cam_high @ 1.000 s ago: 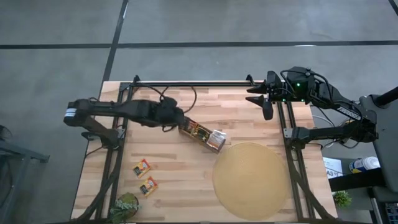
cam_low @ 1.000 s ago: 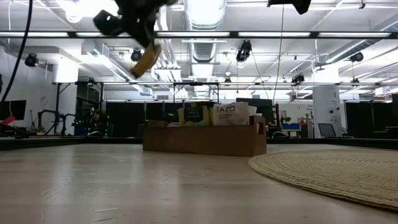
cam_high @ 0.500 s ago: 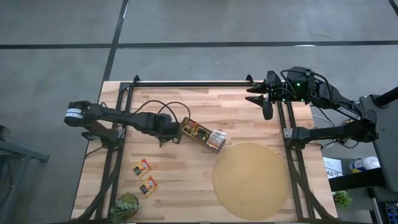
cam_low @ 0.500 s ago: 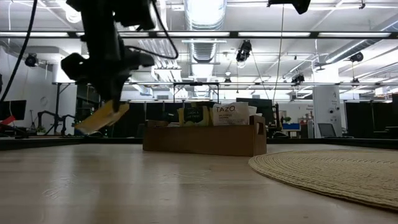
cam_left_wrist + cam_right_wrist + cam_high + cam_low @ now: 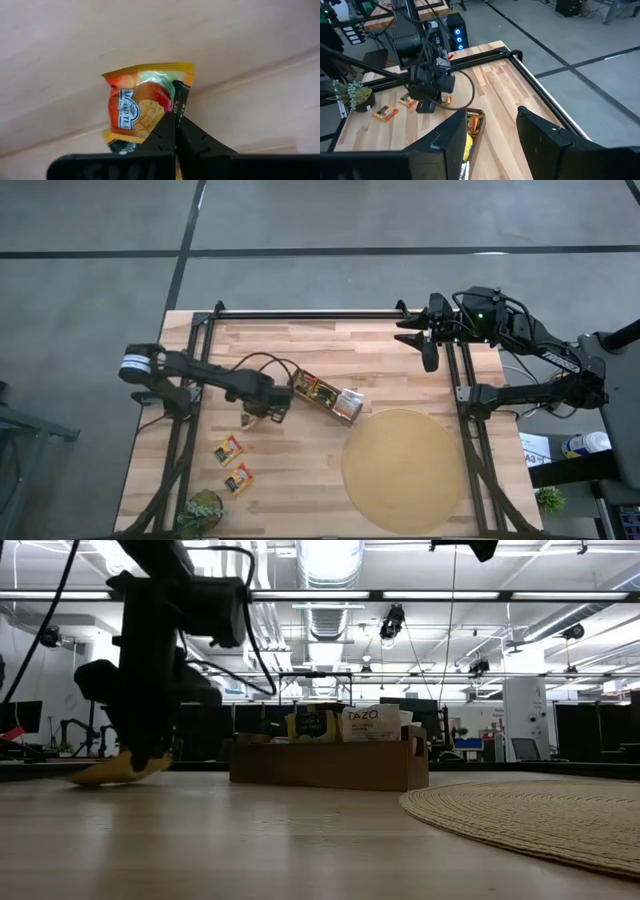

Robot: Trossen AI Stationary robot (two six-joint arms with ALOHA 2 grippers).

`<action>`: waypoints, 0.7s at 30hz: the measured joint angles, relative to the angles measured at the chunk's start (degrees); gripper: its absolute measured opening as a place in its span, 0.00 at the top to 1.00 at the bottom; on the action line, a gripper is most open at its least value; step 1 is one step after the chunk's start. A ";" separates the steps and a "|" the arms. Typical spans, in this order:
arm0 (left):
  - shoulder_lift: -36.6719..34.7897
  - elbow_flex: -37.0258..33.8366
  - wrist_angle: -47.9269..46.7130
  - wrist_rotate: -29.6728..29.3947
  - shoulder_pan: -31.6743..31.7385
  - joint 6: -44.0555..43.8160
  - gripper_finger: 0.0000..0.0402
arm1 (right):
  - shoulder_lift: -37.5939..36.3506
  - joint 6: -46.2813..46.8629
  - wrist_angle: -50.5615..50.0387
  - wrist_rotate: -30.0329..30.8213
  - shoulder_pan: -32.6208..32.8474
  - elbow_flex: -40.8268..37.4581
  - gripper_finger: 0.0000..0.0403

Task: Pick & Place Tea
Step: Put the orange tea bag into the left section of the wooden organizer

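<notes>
Orange-yellow sachets (image 5: 232, 463) lie two together near the desk's (image 5: 300, 480) front left corner, beside a small plant (image 5: 203, 511). Further in, the left claw (image 5: 252, 416) is pinched shut on another tea sachet (image 5: 145, 107), low over the wood just left of the brown box (image 5: 325, 396), where more sachets stand. At the far right corner the right claw (image 5: 428, 345) hangs with fingers partly open, holding nothing.

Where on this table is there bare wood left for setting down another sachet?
Free: the strip between the brown box and the far rail, and the near edge between the two sachets and the round mat. Crowded: beside the box's left end, where the left gripper lowers its sachet.
</notes>
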 joint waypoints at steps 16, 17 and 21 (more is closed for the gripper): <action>1.96 -0.02 5.57 1.81 0.00 2.41 0.85 | 0.02 -0.02 0.07 0.00 0.00 0.00 0.58; 1.96 -0.02 5.52 1.90 0.00 2.42 0.83 | 0.02 -0.02 0.09 0.00 0.02 0.00 0.58; 1.96 -0.02 5.48 2.90 0.01 2.67 0.76 | 0.02 -0.22 0.19 0.00 0.00 0.00 0.58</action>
